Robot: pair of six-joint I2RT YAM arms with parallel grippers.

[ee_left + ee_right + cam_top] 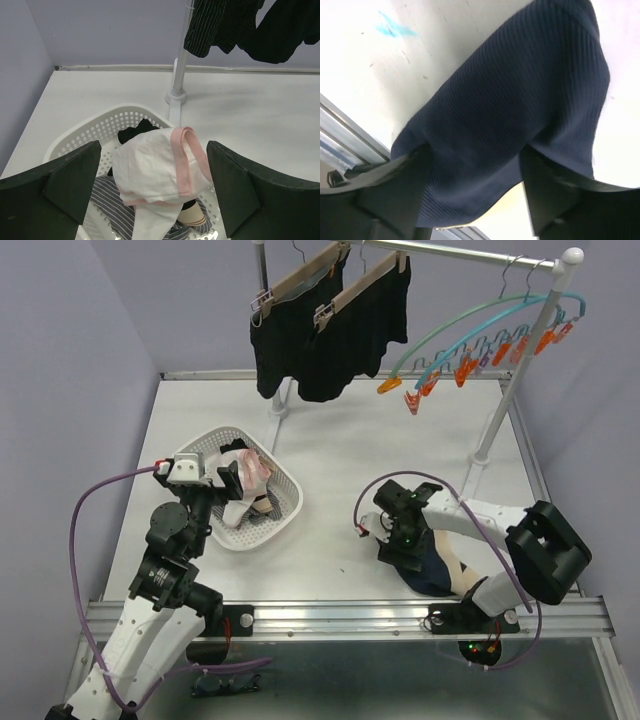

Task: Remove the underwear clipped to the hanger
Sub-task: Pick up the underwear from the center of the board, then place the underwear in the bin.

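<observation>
Two large black underwear shorts (283, 335) (355, 330) hang clipped to wooden hangers (300, 275) on the rail at the back. My left gripper (232, 472) (154, 165) is open above the white basket (290, 480) (95, 132), just over a white-pink piece (250, 468) (150, 170) lying on a grey-striped piece (107, 200). My right gripper (400, 540) (475, 165) is down on a navy piece (430, 570) (520, 100) lying on the table by the near edge. Its fingers stand apart on either side of the bunched navy cloth, touching it.
A teal curved hanger (470, 350) with several orange clips hangs empty at the right of the rail. The rack's posts stand on the table at the back left (278, 408) (177, 95) and at the right (480, 455). A metal rail (350, 615) runs along the near edge.
</observation>
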